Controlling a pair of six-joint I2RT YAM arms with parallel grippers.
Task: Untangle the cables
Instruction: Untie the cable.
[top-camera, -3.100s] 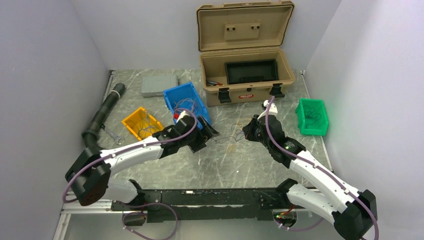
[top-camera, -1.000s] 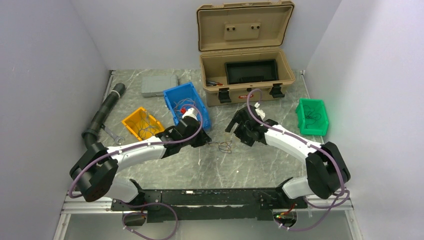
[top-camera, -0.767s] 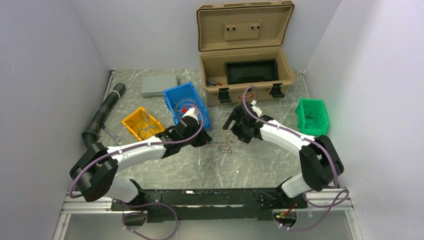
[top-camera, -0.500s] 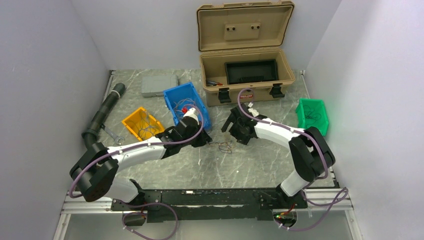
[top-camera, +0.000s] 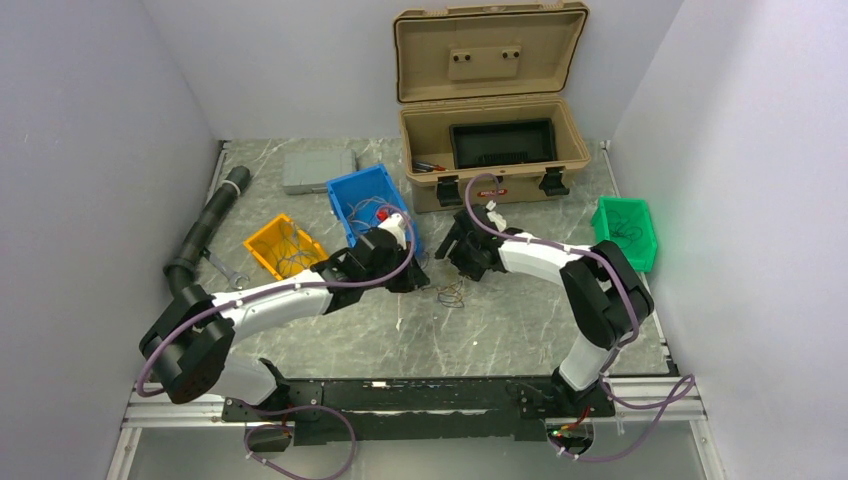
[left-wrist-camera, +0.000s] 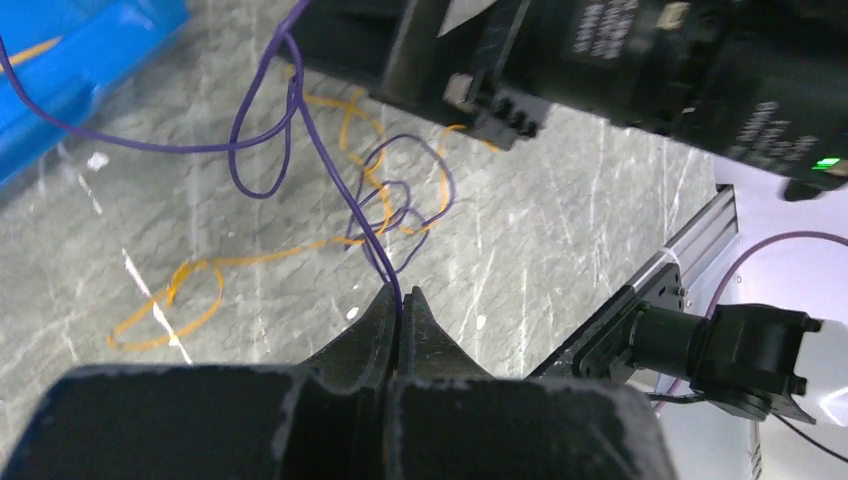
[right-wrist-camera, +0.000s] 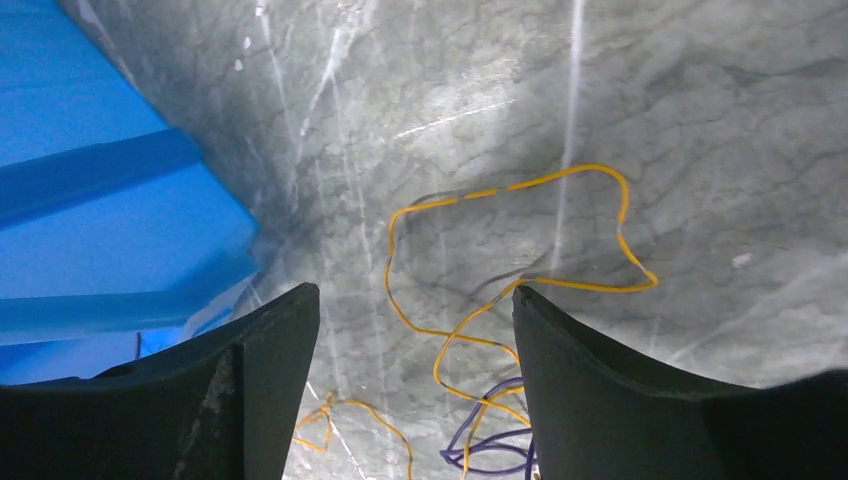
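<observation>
The cables are a small tangle (top-camera: 450, 292) of thin purple and orange wires on the marble table between the two arms. My left gripper (left-wrist-camera: 400, 300) is shut on a purple wire (left-wrist-camera: 298, 130) that rises from the jaws in loops. An orange wire (left-wrist-camera: 190, 290) lies slack on the table beneath it. My right gripper (right-wrist-camera: 415, 300) hovers over the tangle, open, and holds nothing. Between its fingers I see an orange wire (right-wrist-camera: 520, 290) and purple loops (right-wrist-camera: 490, 445) lying on the table. In the top view the left gripper (top-camera: 418, 277) and right gripper (top-camera: 452, 262) are close together.
A blue bin (top-camera: 372, 205) with wires stands just behind the left gripper. A yellow bin (top-camera: 283, 245), a wrench (top-camera: 228, 272) and a black hose (top-camera: 208, 225) are at the left. An open tan toolbox (top-camera: 492, 150), a grey box (top-camera: 318, 170) and a green bin (top-camera: 624, 232) are farther off.
The right arm has swung left and come over the tangle, its jaws now open. The left gripper has shifted slightly toward the blue bin, and closed on the purple wire.
</observation>
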